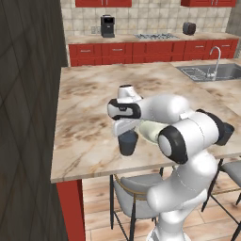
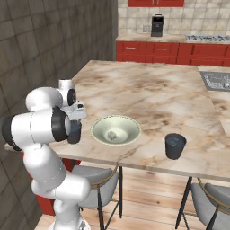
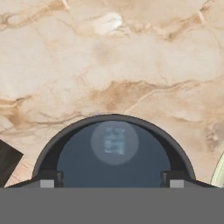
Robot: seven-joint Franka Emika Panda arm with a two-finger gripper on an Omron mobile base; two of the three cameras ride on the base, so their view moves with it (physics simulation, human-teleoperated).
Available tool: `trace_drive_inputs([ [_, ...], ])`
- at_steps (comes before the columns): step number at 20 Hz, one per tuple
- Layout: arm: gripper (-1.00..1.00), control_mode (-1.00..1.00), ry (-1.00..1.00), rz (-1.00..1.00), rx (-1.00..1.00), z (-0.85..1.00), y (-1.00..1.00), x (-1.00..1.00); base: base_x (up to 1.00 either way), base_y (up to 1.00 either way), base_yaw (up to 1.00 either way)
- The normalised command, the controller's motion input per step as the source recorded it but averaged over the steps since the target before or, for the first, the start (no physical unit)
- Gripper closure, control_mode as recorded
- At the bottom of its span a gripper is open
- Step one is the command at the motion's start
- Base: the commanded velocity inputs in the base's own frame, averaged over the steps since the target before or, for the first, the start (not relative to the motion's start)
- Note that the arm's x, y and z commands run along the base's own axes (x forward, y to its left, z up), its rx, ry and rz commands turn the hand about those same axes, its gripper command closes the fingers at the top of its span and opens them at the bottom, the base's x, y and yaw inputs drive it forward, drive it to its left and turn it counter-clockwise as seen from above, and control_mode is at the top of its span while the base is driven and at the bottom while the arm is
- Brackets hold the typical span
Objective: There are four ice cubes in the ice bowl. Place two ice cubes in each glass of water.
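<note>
Marble-look surface (image 2: 152, 90), beige w/ brown veins, carries 1 bowl + 2 glasses. Ice bowl (image 2: 116, 130): wide, shallow, pale cream-green; right base view shows 1 ice cube (image 2: 112, 134) in it, whereas left base view has the arm covering most of the bowl. Right glass (image 2: 174, 145) stands apart near the front edge. Left glass (image 1: 127, 142): dark, round, directly under the jaws (image 1: 126, 128). Hand view looks into it: blue water, 1 whitish cube (image 3: 114, 142) inside. Jaws apart, tips just inside the rim's outline, holding nothing.

Even bright render, soft shadows, slight blur.
</note>
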Motion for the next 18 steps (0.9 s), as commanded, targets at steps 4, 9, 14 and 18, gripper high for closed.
trace_drive_inputs([
  [4,-1.00,-1.00,-0.25,0.00,0.03,0.10,-0.01,-0.09,0.00,0.00,0.00],
  [9,-1.00,-1.00,-0.05,0.00,0.00,-0.14,0.00,0.01,0.00,0.00,0.00],
  [14,1.00,-1.00,0.00,0.00,0.00,-0.12,0.00,0.04,0.00,0.00,0.00],
  [18,1.00,-1.00,-0.01,0.00,0.00,-0.04,0.00,0.03,0.00,0.00,0.00],
])
